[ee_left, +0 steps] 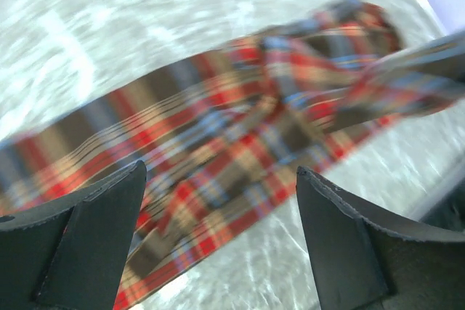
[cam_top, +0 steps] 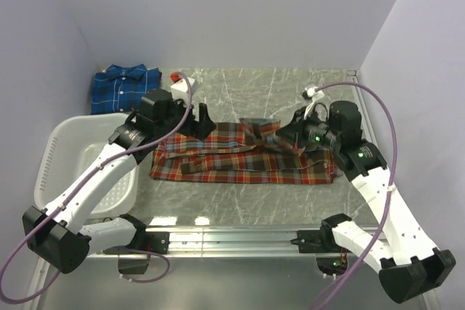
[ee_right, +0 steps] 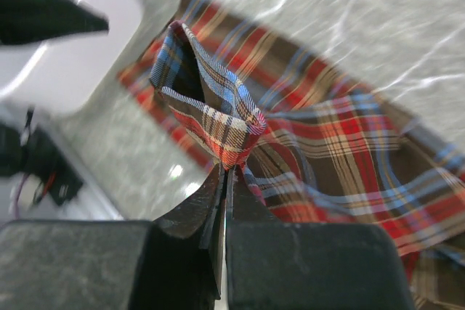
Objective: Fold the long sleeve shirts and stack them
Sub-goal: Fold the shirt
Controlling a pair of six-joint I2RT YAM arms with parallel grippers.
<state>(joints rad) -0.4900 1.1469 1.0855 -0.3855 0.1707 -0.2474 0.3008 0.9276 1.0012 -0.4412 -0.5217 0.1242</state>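
Note:
The red-orange plaid shirt (cam_top: 240, 159) lies spread lengthwise across the middle of the table. My right gripper (cam_top: 285, 136) is shut on a raised fold of this shirt (ee_right: 218, 117) and holds it above the rest of the cloth. My left gripper (cam_top: 205, 120) is open and empty, hovering over the shirt's left part (ee_left: 218, 143) without touching it. The blue plaid shirt (cam_top: 123, 86) lies folded at the far left corner.
A white slotted basket (cam_top: 65, 152) stands at the left under my left arm. A small white part of my left wrist shows beside the blue shirt. A metal rail (cam_top: 232, 236) runs along the near edge. Walls close in on the left, back and right.

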